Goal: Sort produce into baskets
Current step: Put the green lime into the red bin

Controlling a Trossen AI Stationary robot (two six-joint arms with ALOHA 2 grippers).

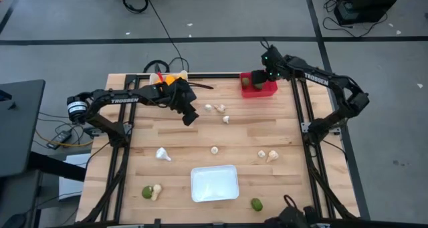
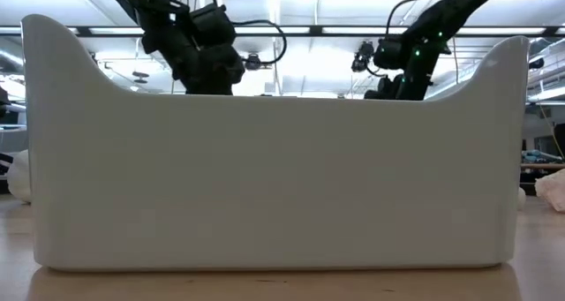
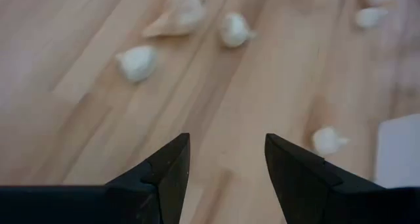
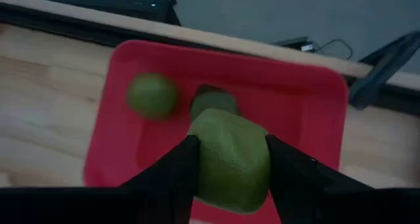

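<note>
Right tool (image 4: 226,161) clamped on green fruit (image 4: 231,155), held over red bin (image 4: 315,106); 2 green fruits seen inside already. Left tool (image 3: 226,161) half open, empty, above table (image 1: 281,131) nr garlic bulbs (image 3: 138,62). Orange/yellow fruit seen in bin at far-left edge (image 1: 175,76). Est. under half sorted: approx 9 bulbs, 2 green fruits (image 1: 256,203) left loose; white tray (image 1: 214,183) appears unfilled. "TROSSEN" read on both arms.

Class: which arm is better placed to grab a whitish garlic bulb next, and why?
Left. The left gripper is open and empty over the garlic bulbs; the right gripper holds a green fruit above the red plastic bin.
</note>
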